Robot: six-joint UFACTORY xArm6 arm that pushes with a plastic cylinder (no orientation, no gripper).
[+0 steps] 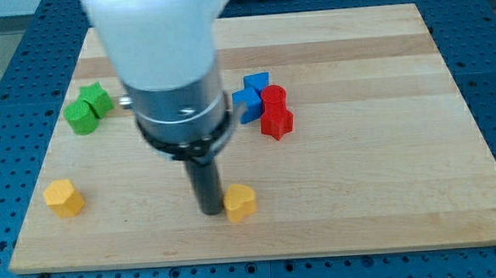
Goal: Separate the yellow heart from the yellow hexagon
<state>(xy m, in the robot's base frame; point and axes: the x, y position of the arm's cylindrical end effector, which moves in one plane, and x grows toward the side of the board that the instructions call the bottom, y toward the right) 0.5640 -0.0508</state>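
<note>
Camera view: yellow heart (240, 202) near the bench (385, 149) bottom edge, my tip (211, 211) touching its left side, no gripper fitted, nothing held; yellow hexagon (64, 198) well apart at left; off-centre push could spin heart off tip.

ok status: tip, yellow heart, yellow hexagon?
My tip touching yellow heart's left side. Yellow hexagon far off at view's left, apart. Nothing between them.
</note>
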